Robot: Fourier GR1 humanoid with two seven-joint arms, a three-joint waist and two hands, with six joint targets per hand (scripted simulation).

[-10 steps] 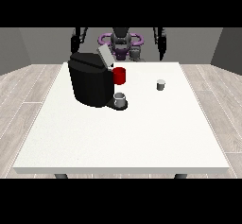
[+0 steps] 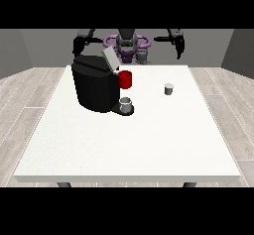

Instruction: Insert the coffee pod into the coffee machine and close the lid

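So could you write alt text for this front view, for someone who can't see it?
A black coffee machine with its lid raised stands on a white table, a small grey coffee pod to its right. The humanoid robot behind holds both hands up, touching nothing.

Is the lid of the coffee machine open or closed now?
Open: the grey lid stands tilted up above the black coffee machine.

A white table [image 2: 124,149] stands on a pale wood-plank floor [image 2: 25,95] before grey walls [image 2: 49,48].
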